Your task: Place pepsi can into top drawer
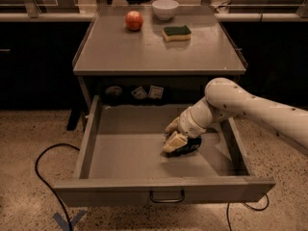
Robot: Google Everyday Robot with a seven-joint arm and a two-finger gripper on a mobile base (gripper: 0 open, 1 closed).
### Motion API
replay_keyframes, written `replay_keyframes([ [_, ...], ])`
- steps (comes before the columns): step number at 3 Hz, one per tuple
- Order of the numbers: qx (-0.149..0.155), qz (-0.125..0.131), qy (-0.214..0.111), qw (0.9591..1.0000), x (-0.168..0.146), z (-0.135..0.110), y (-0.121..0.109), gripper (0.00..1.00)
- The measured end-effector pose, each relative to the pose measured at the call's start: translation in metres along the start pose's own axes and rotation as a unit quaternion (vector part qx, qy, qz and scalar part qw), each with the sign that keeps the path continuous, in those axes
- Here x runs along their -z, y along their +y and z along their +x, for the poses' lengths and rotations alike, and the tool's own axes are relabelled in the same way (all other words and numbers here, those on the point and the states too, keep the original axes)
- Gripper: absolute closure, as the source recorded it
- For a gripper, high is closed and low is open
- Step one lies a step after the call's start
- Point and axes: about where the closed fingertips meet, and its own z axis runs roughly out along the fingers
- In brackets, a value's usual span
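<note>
A speckled floor (29, 143) runs under everything, with a black cable (44, 174) looping across it at the left and a blue tape mark (70, 220) near the bottom edge. Dark cabinets stand on both sides of the grey metal desk (120, 57). On its far part lie a red apple (134, 20), then a white bowl (165, 8) at the back edge, then a green-and-yellow sponge (176, 32) just right of the middle, all apart from each other. Below the desk, the top drawer (115, 162) is pulled fully open, a small dark loop handle (167, 196) centred on its front. Its left half is bare. Right of centre the gripper (172, 146) is down inside the drawer, low over the floor of it, touching the pepsi can (192, 146), which lies on its side on the drawer floor. Whether the gripper clasps the can or has let it go cannot be told. The white arm (250, 109) reaches in from the right, over the drawer's right wall.
</note>
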Motion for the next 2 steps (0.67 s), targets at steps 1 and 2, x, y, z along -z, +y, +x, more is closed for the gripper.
replay_keyframes([
  [1,0.0,0.0,0.0,1.0,0.0,0.0,0.0,0.0],
  [2,0.0,0.0,0.0,1.0,-0.0001,0.0,0.0,0.0],
])
